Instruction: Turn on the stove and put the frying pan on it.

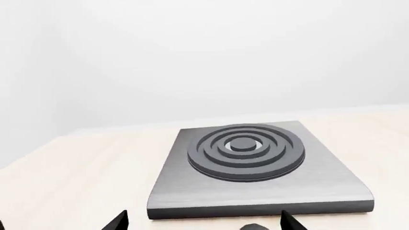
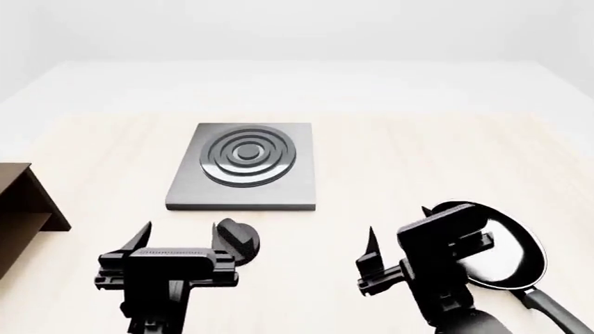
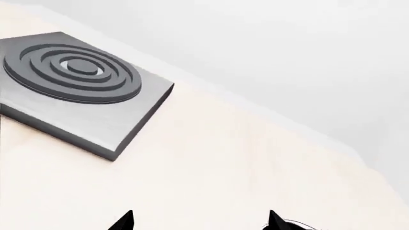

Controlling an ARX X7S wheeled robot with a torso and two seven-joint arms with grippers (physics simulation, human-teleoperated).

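Looking out from the left wrist view, the stove is lying on the pale worktop just ahead of the left claw, whose two dark fingertips are standing well apart, so it is open and holding nothing. A sliver of the black knob is showing between those tips, close in front of the claw.

Seen from the head view, the left claw is hovering with its fingers spread right beside the knob, which is sitting between the claw and the stove. The right claw is also open and empty, and the frying pan is resting on the worktop just behind and outboard of it, partly hidden by the arm. A brown shelf is sitting outboard of the left claw.

From the right wrist view, the right claw is showing parted tips, with the stove well ahead and off to one side.

Judging by this, the knob-turning step is in hand; next, the left claw needs to be closing around the knob and twisting.
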